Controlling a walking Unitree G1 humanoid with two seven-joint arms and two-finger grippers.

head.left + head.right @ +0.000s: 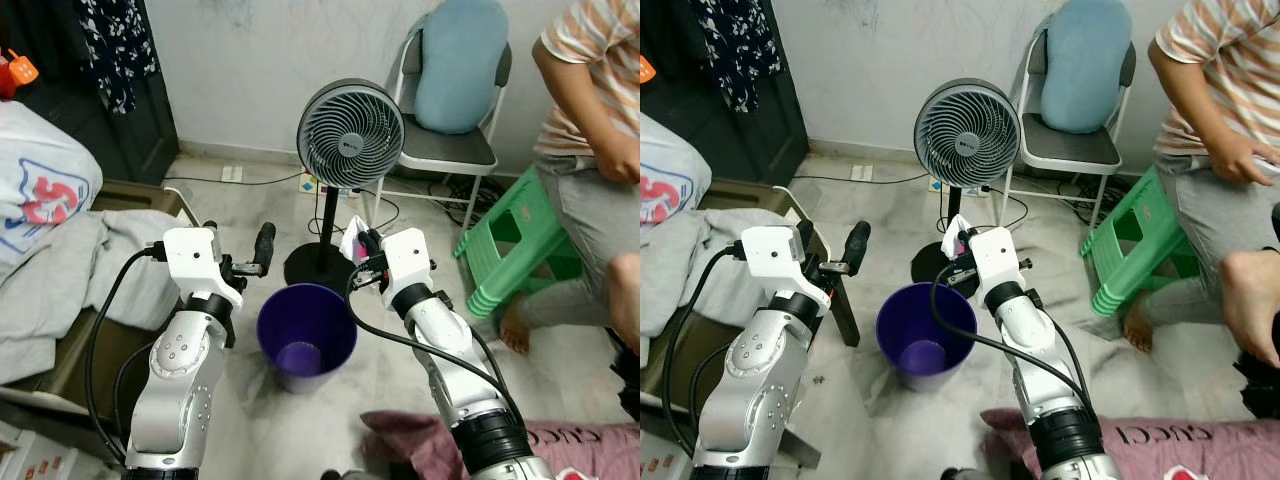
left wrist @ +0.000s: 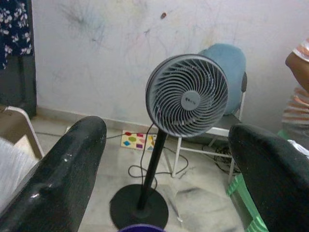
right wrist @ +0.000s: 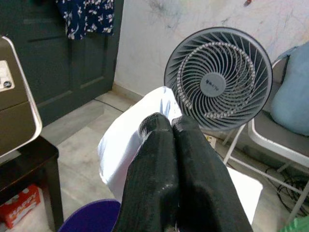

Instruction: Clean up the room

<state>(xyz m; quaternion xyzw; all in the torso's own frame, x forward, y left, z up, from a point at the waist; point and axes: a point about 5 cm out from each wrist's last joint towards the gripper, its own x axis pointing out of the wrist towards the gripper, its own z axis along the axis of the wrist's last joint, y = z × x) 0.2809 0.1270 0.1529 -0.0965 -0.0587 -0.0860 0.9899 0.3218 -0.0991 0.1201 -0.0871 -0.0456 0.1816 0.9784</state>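
Observation:
A purple bin stands on the floor between my two arms. Just above its far right rim, my right gripper is shut on a white plastic wrapper; the right wrist view has the white wrapper sticking out around the closed black fingers, with the bin's rim below. My left gripper hovers open and empty above the bin's left rim, its two wide-apart fingers framing the fan.
A grey pedestal fan stands right behind the bin, a metal chair with a blue cushion behind it. A person sits at right beside a green stool. Grey bedding lies left; a maroon cloth is on the near floor.

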